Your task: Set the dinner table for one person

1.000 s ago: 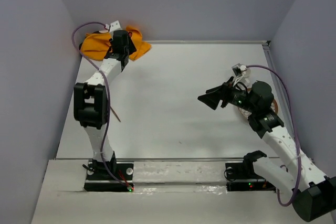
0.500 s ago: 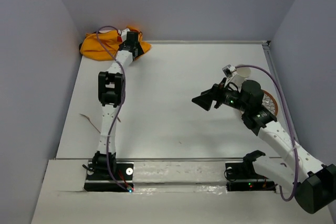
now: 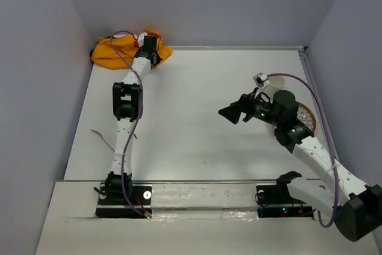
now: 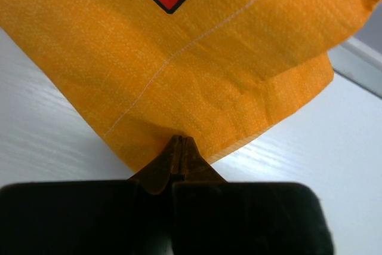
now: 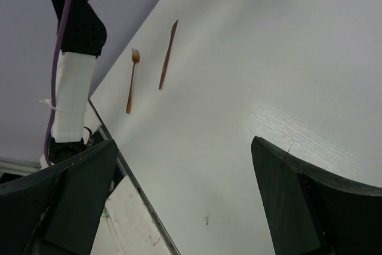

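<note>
Two end effectors in view, one gripping and one idle. Left end effector [image 4: 181, 147] at eleven o'clock of the table [image 3: 197, 88], far out at the full stretch of its arm, pinched fully closed on the hem of an orange cloth [image 4: 197, 58]. Seen from the left wrist: both fingertips pressed together with a fold of fabric caught between them, and a red patch outlined in black near the top of the cloth. From above: the same cloth heaped in the far left corner, close against the back wall.

Right end effector [image 3: 230, 113] at three o'clock, clear of the surface, jaws spread wide with nothing between them, tips pointing toward nine o'clock. From the right wrist: only bare white tabletop between the two dark fingers [image 5: 298, 201].

Table itself: a large white rectangle with a thin metal rim, filling the middle of the overhead view from the arm bases at six o'clock to the back wall at twelve.

Wooden fork [image 5: 131, 85] and wooden knife [image 5: 168, 55] flat on the table at eight o'clock, near the left arm's base, side by side, close but not touching, well apart from both end effectors. Round brown-patterned disc [image 3: 305, 117] at three o'clock, near the right rim, partly hidden under the right arm; plate or mat, cannot tell. Purple cable [image 3: 122, 147] looped along each arm.
</note>
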Controlling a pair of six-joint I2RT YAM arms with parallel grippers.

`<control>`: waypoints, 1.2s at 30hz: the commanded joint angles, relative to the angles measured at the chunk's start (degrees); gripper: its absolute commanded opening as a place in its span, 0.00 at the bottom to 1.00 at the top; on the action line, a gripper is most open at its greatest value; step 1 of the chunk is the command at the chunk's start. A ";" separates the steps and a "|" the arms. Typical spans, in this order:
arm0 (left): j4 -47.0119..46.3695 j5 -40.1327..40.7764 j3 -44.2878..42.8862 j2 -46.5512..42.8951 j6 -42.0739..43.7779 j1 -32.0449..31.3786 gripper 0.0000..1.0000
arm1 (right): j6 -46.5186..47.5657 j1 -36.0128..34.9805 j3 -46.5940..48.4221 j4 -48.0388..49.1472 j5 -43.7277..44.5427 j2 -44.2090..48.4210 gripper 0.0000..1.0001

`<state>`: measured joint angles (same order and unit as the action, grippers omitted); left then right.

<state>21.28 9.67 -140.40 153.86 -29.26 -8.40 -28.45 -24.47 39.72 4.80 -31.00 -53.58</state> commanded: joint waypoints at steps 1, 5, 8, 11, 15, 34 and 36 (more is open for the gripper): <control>-6.66 -2.55 14.41 -9.17 1.31 -3.98 0.00 | 1.46 -0.49 3.95 -0.49 2.09 1.37 1.00; -17.66 -2.39 31.21 -18.67 -1.94 -4.52 0.00 | 1.38 -0.49 3.87 -1.37 2.18 2.43 1.00; -24.50 1.49 41.15 -27.53 -3.52 -2.77 0.11 | 1.46 -0.49 3.26 -2.42 2.18 3.74 1.00; -27.60 0.00 48.10 -30.98 -5.98 -0.83 0.50 | 0.94 -0.49 2.46 -2.43 1.83 4.19 1.00; -28.57 -0.88 51.27 -31.26 -6.87 0.49 0.59 | 0.76 -0.49 2.55 -2.60 1.04 4.01 1.00; -24.96 -5.98 40.09 -20.70 -8.45 -1.43 0.00 | 2.69 -0.49 3.52 -3.04 1.82 2.17 1.00; -32.03 -7.91 45.18 -26.12 -10.46 -2.66 0.00 | 2.78 -0.49 3.34 -3.13 2.96 1.64 1.00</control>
<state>-3.79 5.37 -101.49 135.39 -37.43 -8.29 -27.00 -24.47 40.91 1.15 -29.34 -51.18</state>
